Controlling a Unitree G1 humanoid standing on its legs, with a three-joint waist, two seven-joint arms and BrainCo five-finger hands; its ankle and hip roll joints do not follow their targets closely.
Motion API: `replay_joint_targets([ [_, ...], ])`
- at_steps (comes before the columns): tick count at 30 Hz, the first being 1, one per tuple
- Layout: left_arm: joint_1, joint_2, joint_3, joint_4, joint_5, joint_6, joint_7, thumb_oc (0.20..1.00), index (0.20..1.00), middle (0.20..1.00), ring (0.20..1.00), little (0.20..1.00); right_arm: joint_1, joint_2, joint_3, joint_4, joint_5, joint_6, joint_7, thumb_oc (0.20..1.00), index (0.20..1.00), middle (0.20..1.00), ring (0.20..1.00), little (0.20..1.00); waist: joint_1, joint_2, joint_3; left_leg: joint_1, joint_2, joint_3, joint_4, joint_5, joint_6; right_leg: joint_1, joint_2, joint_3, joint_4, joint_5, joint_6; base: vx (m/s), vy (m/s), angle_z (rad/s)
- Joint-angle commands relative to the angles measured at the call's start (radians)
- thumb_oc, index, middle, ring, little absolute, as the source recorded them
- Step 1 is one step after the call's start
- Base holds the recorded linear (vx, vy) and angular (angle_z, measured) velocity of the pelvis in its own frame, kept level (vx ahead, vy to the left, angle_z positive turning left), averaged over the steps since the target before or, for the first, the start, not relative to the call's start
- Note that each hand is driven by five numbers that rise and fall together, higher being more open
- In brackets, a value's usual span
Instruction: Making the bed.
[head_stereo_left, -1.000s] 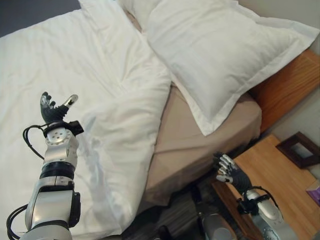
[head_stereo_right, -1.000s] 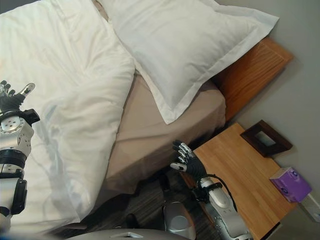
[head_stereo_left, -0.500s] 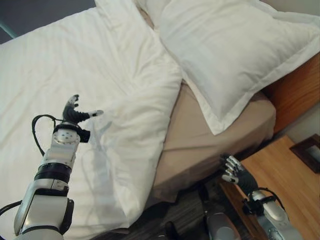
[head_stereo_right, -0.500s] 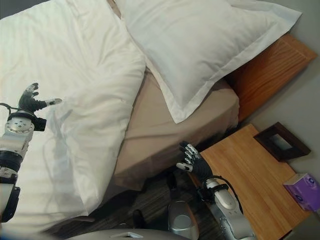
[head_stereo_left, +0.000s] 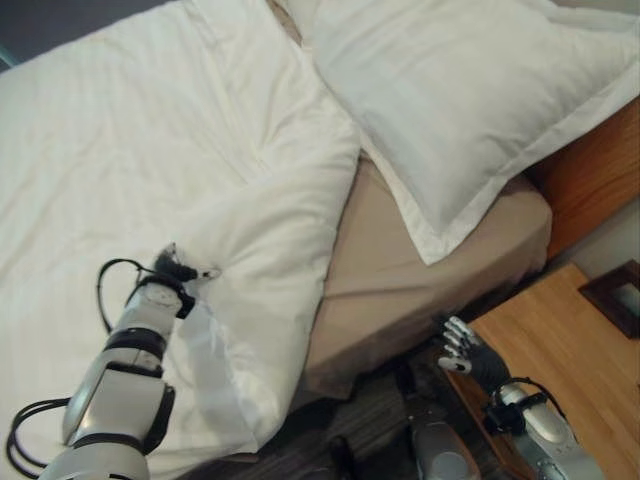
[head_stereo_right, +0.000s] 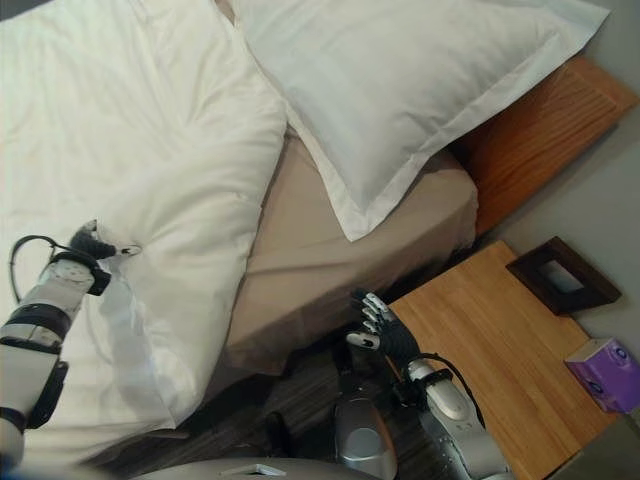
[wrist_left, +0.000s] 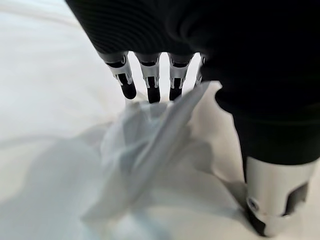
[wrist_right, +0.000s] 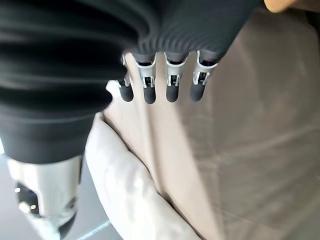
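In the left eye view the white duvet (head_stereo_left: 150, 150) covers the left part of the bed, its folded edge beside the bare beige sheet (head_stereo_left: 400, 270). The left hand (head_stereo_left: 172, 268) is at the duvet well left of this fold. A big pillow (head_stereo_left: 470, 90) rests at the far right.

In the right eye view the right hand (head_stereo_right: 380, 330) hangs with relaxed fingers near the wooden nightstand (head_stereo_right: 500, 350).

In the left wrist view the fingers (wrist_left: 150, 82) and thumb are open around a bunch of duvet cloth.

In the right wrist view straight fingers (wrist_right: 170, 82) hold nothing above the sheet.
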Motion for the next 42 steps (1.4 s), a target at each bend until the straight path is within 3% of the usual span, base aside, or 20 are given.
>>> replay_joint_targets([
  [1,-0.062,0.029,0.027,0.059,-0.102,-0.060,-0.012,1.000,1.000,1.000,1.000,1.000,-0.040,-0.010,-0.004,-0.038,0.037,-0.048,0.000,1.000,1.000,1.000,1.000,1.000,-0.024,-0.016,0.031,-0.113,0.026,-0.030,0.005,0.135,-0.018,0.106,-0.013,-0.015,0.011,-0.154,0.090,-0.08,0.010,-0.18],
  [2,-0.061,0.015,0.026,0.082,-0.109,-0.063,-0.012,0.589,0.589,0.589,0.589,0.589,-0.047,-0.007,0.006,-0.029,0.042,-0.051,-0.003,1.000,1.000,1.000,1.000,1.000,-0.033,-0.021,0.030,-0.129,0.027,-0.024,0.005,0.138,-0.020,0.088,-0.011,-0.008,0.011,-0.149,0.091,-0.09,0.014,-0.15],
  [3,-0.063,-0.001,0.026,0.103,-0.108,-0.065,-0.010,0.529,0.529,0.529,0.529,0.529,-0.053,-0.004,0.017,-0.022,0.044,-0.051,-0.002,1.000,1.000,1.000,1.000,1.000,-0.042,-0.026,0.029,-0.138,0.029,-0.018,0.005,0.139,-0.021,0.075,-0.009,-0.002,0.011,-0.145,0.091,-0.04,0.014,-0.13],
  [4,-0.063,-0.017,0.029,0.108,-0.116,-0.068,-0.009,0.322,0.322,0.322,0.322,0.322,-0.052,0.001,0.020,-0.021,0.047,-0.053,-0.003,1.000,1.000,1.000,1.000,1.000,-0.049,-0.029,0.024,-0.146,0.030,-0.014,0.005,0.140,-0.023,0.067,-0.008,0.003,0.011,-0.143,0.091,0.00,0.013,-0.06],
  [5,-0.060,-0.042,0.026,0.108,-0.116,-0.071,-0.007,0.200,0.200,0.200,0.200,0.200,-0.046,0.005,0.024,-0.021,0.052,-0.052,-0.004,1.000,1.000,1.000,1.000,1.000,-0.056,-0.031,0.018,-0.149,0.031,-0.012,0.005,0.140,-0.024,0.061,-0.007,0.009,0.011,-0.142,0.091,0.03,0.010,-0.05],
  [6,-0.065,-0.101,-0.009,0.080,-0.095,-0.081,-0.012,0.200,0.200,0.200,0.200,0.200,-0.035,-0.002,0.024,-0.022,0.049,-0.053,-0.003,1.000,1.000,1.000,1.000,1.000,-0.062,-0.031,0.012,-0.146,0.031,-0.011,0.005,0.139,-0.025,0.064,-0.008,0.012,0.011,-0.145,0.090,0.00,0.000,0.00],
  [9,-0.069,-0.144,-0.060,0.018,-0.060,-0.097,-0.014,0.200,0.200,0.200,0.200,0.200,-0.032,-0.011,0.020,-0.021,0.041,-0.051,-0.002,1.000,1.000,1.000,1.000,1.000,-0.064,-0.029,0.011,-0.130,0.031,-0.011,0.005,0.132,-0.025,0.081,-0.007,0.016,0.011,-0.152,0.089,0.03,0.000,0.04],
  [10,-0.060,-0.167,-0.115,-0.124,-0.038,-0.109,-0.019,0.200,0.200,0.200,0.200,0.200,-0.028,-0.018,0.008,-0.023,0.040,-0.052,0.000,1.000,1.000,1.000,1.000,1.000,-0.059,-0.021,0.008,-0.116,0.030,-0.013,0.005,0.129,-0.023,0.095,-0.010,0.015,0.011,-0.156,0.087,0.01,-0.007,0.05],
  [11,-0.059,-0.167,-0.115,-0.125,-0.038,-0.109,-0.019,0.200,0.200,0.200,0.200,0.200,-0.029,-0.018,0.008,-0.023,0.040,-0.052,0.000,1.000,1.000,1.000,1.000,1.000,-0.058,-0.021,0.005,-0.121,0.029,-0.013,0.005,0.131,-0.024,0.091,-0.010,0.016,0.011,-0.154,0.087,0.02,-0.007,0.08],
  [15,-0.011,-0.141,-0.190,-0.564,-0.094,-0.137,-0.059,0.200,0.200,0.200,0.200,0.200,-0.031,-0.014,-0.028,-0.017,0.023,-0.049,-0.009,1.000,1.000,1.000,1.000,1.000,-0.038,0.005,0.000,-0.094,0.020,-0.034,0.005,0.126,-0.020,0.131,-0.024,-0.012,0.011,-0.168,0.086,0.01,-0.014,0.09],
  [21,0.073,-0.128,-0.230,-0.859,-0.182,-0.174,-0.140,0.200,0.200,0.200,0.200,0.200,-0.030,-0.004,-0.054,0.002,-0.018,-0.038,-0.016,1.000,1.000,1.000,1.000,1.000,-0.030,0.032,-0.020,-0.076,0.010,-0.047,0.005,0.126,-0.019,0.163,-0.033,-0.031,0.011,-0.175,0.086,-0.01,-0.002,0.08],
  [25,0.141,-0.169,-0.275,-0.900,-0.204,-0.160,-0.204,0.200,0.200,0.200,0.200,0.200,0.006,-0.002,-0.090,0.007,-0.016,-0.030,-0.021,1.000,1.000,1.000,1.000,1.000,-0.043,0.040,-0.032,-0.061,0.010,-0.043,0.005,0.122,-0.017,0.176,-0.032,-0.029,0.011,-0.179,0.083,-0.01,-0.004,0.02],
  [32,0.253,-0.328,-0.347,-0.702,-0.169,-0.115,-0.274,0.200,0.200,0.200,0.200,0.200,0.040,0.017,-0.154,0.036,-0.003,-0.024,-0.050,1.000,1.000,1.000,1.000,1.000,-0.085,0.048,-0.045,-0.033,0.008,-0.016,0.005,0.113,-0.010,0.194,-0.030,-0.001,0.011,-0.182,0.080,0.00,0.013,-0.03],
  [34,0.260,-0.382,-0.371,-0.650,-0.158,-0.114,-0.267,0.335,0.335,0.335,0.335,0.335,0.037,0.023,-0.162,0.042,0.009,-0.029,-0.067,1.000,1.000,1.000,1.000,1.000,-0.096,0.052,-0.047,-0.029,0.008,-0.007,0.005,0.111,-0.008,0.193,-0.028,0.007,0.011,-0.180,0.079,-0.02,0.015,-0.15],
  [35,0.260,-0.391,-0.375,-0.658,-0.160,-0.114,-0.265,0.479,0.479,0.479,0.479,0.479,0.036,0.024,-0.167,0.041,0.013,-0.031,-0.072,1.000,1.000,1.000,1.000,1.000,-0.098,0.054,-0.048,-0.028,0.008,-0.005,0.005,0.111,-0.008,0.192,-0.028,0.010,0.011,-0.179,0.079,-0.01,0.009,-0.14],
  [36,0.260,-0.391,-0.375,-0.659,-0.160,-0.114,-0.265,0.479,0.479,0.479,0.479,0.479,0.036,0.024,-0.167,0.041,0.013,-0.031,-0.072,1.000,1.000,1.000,1.000,1.000,-0.098,0.054,-0.048,-0.028,0.008,-0.005,0.005,0.111,-0.008,0.192,-0.028,0.010,0.011,-0.179,0.079,-0.01,0.007,-0.12],
  [37,0.258,-0.404,-0.388,-0.666,-0.161,-0.113,-0.266,1.000,1.000,1.000,1.000,1.000,0.034,0.029,-0.169,0.043,0.024,-0.033,-0.081,1.000,1.000,1.000,1.000,1.000,-0.102,0.058,-0.050,-0.027,0.007,-0.003,0.005,0.111,-0.006,0.192,-0.029,0.014,0.011,-0.178,0.078,0.00,0.000,0.00],
  [42,0.238,-0.319,-0.382,-0.839,-0.228,-0.131,-0.292,1.000,1.000,1.000,1.000,1.000,0.027,0.027,-0.152,0.047,0.027,-0.030,-0.072,1.000,1.000,1.000,1.000,1.000,-0.096,0.064,-0.063,-0.018,0.006,-0.010,0.005,0.112,-0.007,0.205,-0.032,0.012,0.011,-0.181,0.077,0.00,0.000,0.00],
])
